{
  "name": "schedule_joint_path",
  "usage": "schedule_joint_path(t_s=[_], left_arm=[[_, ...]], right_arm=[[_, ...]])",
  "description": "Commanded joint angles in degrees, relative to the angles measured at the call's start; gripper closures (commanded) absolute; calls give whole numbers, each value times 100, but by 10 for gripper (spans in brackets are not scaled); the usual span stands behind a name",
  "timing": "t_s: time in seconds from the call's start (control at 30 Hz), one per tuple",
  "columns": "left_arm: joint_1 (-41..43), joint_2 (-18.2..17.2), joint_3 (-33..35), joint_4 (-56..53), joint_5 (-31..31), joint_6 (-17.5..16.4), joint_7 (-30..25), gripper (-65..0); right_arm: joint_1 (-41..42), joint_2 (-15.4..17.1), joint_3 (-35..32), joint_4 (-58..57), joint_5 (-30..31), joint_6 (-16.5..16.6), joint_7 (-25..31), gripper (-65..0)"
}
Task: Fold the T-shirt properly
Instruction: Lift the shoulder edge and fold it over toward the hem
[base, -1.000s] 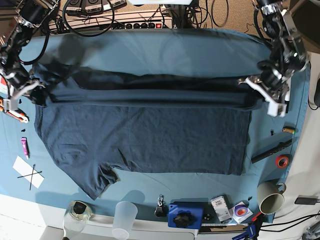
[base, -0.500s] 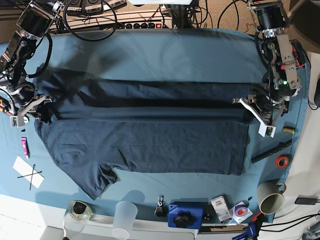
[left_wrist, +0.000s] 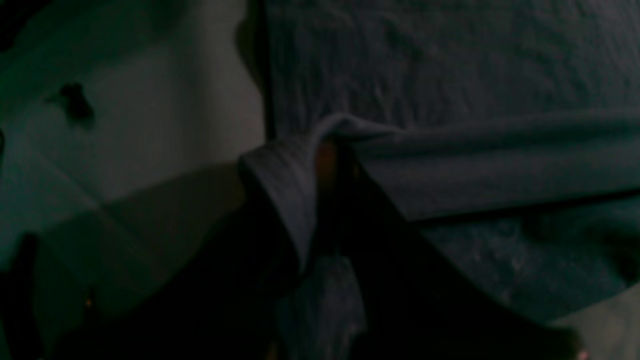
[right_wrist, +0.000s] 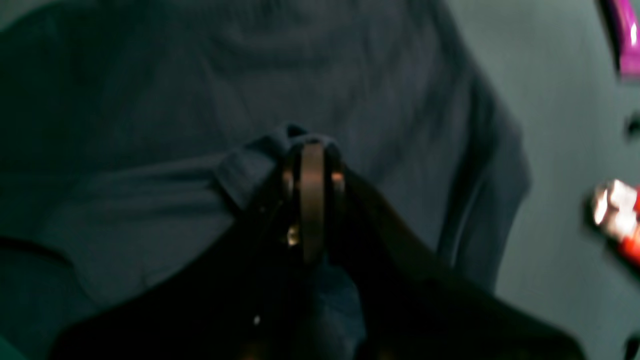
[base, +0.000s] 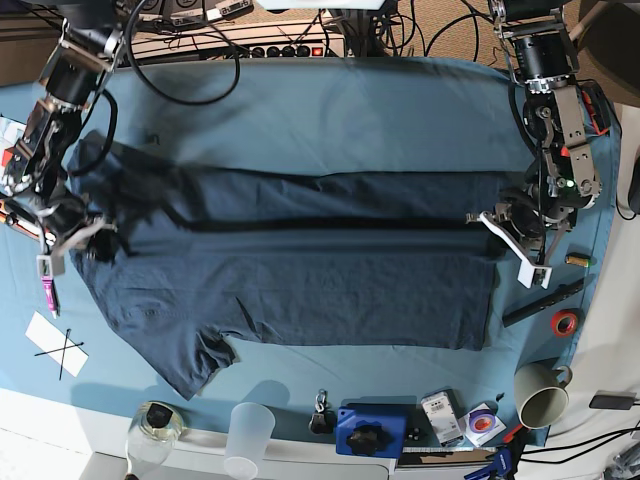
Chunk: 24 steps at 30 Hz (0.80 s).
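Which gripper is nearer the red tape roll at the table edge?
Left. The left gripper, shut on the T-shirt edge, sits on the same side of the table as the red tape roll. The right gripper holds the shirt's opposite end, far across the table.

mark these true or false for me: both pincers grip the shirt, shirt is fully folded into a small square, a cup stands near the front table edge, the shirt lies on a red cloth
1. Both pincers grip the shirt. True: the left pincer and the right pincer are each shut on a fold of its fabric.
2. The shirt is folded into a small square. False: it lies spread wide, one long fold across it.
3. A cup stands near the front table edge. True.
4. The shirt lies on a red cloth. False: the cloth is teal-blue.
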Motion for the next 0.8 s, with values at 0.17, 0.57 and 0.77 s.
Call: schedule_joint_path(t_s=[0.17, 0.57, 0.77], left_arm=[[-280, -90, -39, -448, 52, -129, -201, 0], [-706, -90, -39, -861, 55, -111, -269, 0], [-708, -92, -39, -861, 52, -212, -269, 0]], right_arm=[[496, 181, 48, -483, -162, -46, 387, 0], [520, 179, 48, -697, -374, -48, 634, 0], [520, 184, 48, -697, -372, -48, 673, 0]])
